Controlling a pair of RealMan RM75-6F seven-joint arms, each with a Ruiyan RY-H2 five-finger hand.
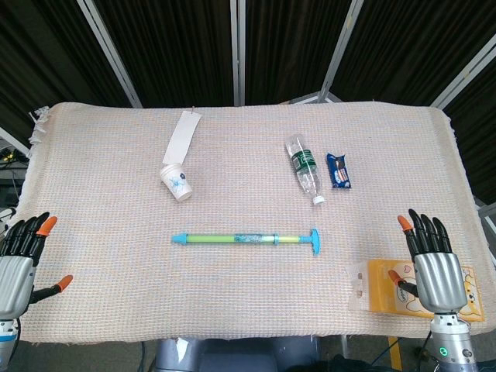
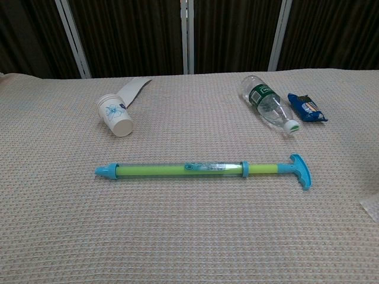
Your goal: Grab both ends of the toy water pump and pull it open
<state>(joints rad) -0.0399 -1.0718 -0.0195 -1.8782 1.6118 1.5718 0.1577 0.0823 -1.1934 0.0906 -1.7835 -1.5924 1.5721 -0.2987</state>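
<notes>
Head view: high, steep look down, whole tabletop [image 1: 248, 310] to far edge. Chest view: low, closer, shallow angle toward far edge. Shared: tabletop centre with toy water pump [image 1: 246, 239].

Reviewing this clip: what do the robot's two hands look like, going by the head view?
Both the left hand and the right hand have silver-grey metallic palms, black segmented fingers and orange fingertips. A small green light glows on the right wrist. The chest view shows neither hand.
</notes>
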